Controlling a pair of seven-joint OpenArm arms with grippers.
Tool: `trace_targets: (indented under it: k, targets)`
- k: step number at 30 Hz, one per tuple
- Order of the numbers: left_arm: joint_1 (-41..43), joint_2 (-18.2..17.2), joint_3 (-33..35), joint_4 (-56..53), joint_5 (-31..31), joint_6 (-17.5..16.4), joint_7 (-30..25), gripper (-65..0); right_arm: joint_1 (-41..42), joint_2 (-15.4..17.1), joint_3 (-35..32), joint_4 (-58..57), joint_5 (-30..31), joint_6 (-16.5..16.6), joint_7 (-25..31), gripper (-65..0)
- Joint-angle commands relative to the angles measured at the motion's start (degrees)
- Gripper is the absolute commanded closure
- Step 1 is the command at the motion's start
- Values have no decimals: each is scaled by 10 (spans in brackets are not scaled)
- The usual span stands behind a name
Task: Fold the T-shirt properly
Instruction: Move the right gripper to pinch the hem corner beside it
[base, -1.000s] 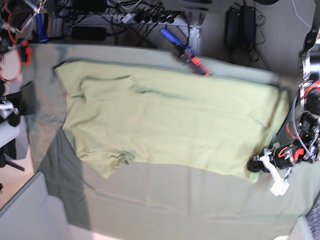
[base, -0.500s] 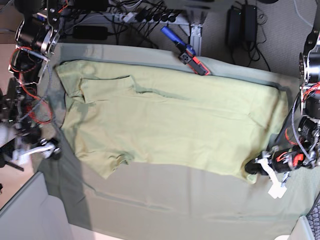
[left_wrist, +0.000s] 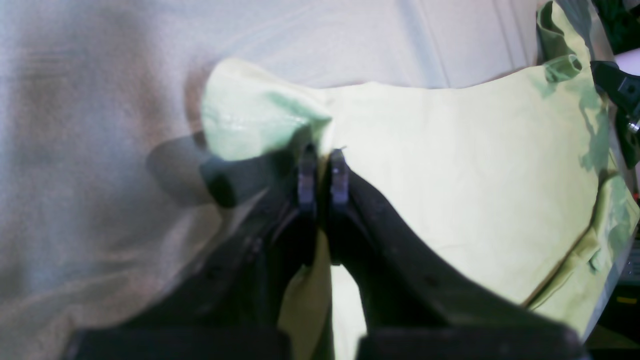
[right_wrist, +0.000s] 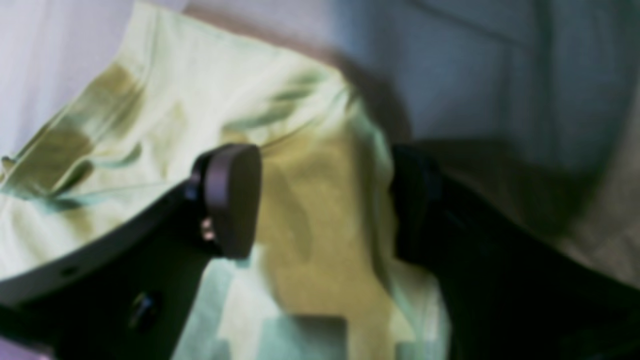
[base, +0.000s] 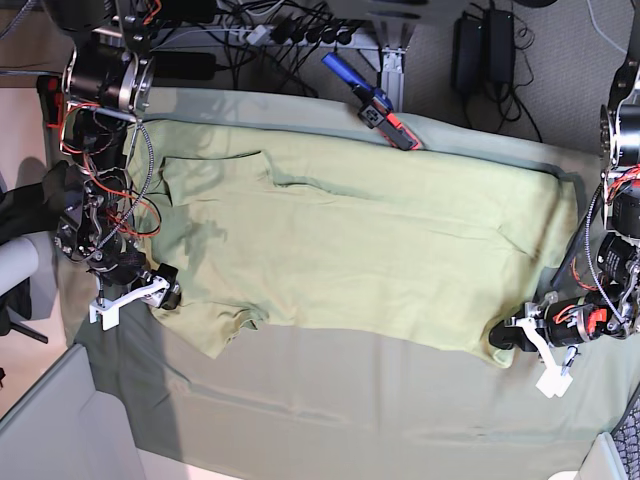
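The light yellow-green T-shirt (base: 350, 240) lies spread flat across the table cloth (base: 350, 400). My left gripper (base: 507, 337) sits at the shirt's near right corner. In the left wrist view this gripper (left_wrist: 320, 167) is shut on the T-shirt (left_wrist: 450, 175), with a fold of fabric pinched between its dark fingers. My right gripper (base: 160, 293) is at the shirt's near left corner. In the right wrist view it (right_wrist: 325, 200) stands open, with the T-shirt (right_wrist: 165, 110) lying under and between its two pads.
A blue and red tool (base: 372, 103) lies at the table's back edge. Cables and power bricks (base: 480, 50) fill the floor behind. A dark cloth (base: 20, 205) hangs off the left side. Bare table cloth stretches along the front.
The right arm has swung in from the left and come down to the shirt's near left corner. The left gripper has stayed on its corner.
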Motion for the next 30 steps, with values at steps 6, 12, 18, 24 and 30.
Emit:
trace_targets:
  k: [6, 12, 18, 24, 30]
  targets:
    - [-19, -8, -1, 8, -12, -7, -6, 0, 16, 17, 1, 29, 24, 7, 9, -251]
    - [-19, -16, -1, 8, -12, -7, -6, 0, 16, 35, 2, 43, 69, 7, 18, 0]
    - [-19, -23, -1, 8, -13, -7, -6, 0, 16, 52, 2, 45, 69, 7, 14, 0]
    - [-18, -30, -1, 8, -60, -7, 45, 0, 12, 64, 2, 46, 73, 14, -7, 0]
    - [-5, -62, -1, 9, -94, -7, 63, 0, 5, 96, 2, 55, 106, 26, -38, 0]
